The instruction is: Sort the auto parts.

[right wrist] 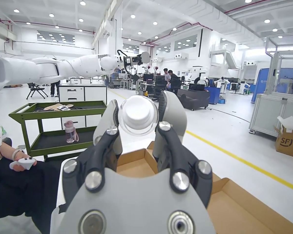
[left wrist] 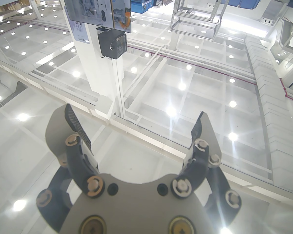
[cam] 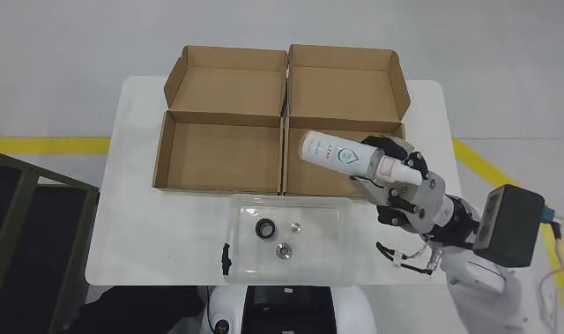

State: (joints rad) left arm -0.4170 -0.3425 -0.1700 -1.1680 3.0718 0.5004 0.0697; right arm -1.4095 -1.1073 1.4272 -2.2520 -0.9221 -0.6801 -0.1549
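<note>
- A wide white table (cam: 132, 202) carries everything we're watching
- On it sit two open brown cardboard boxes, side by side and touching: the left cardboard box (cam: 218, 158) and the right cardboard box (cam: 308, 182), lids folded open on the far side
- Nearer the robot, a clear plastic tray (cam: 322, 246) sits just beside the boxes' near walls
- And there's the white plastic bottle (cam: 339, 153) with its clear cap, held almost level in the air over the right cardboard box, base pointing toward the left one
- The right gripper (right wrist: 138, 109) is clamped on it at the cap end, jaws pinching either side of the cap
- We'd call it light, stiff, smooth and round, so it's apt to slip or swing when held this far out; mid-body looks the steadier hold, and the cap could pop off
- The left gripper (left wrist: 134, 122) is spread wide with nothing in it, aimed up at the ceiling
- Down in the tray lie a black ring (cam: 265, 229), a round metal part (cam: 284, 250) and a small silver piece (cam: 296, 227), each apart from the others
- What stands in the way, we reckon: the box walls under the bottle, and the tray rim around those small parts
</note>
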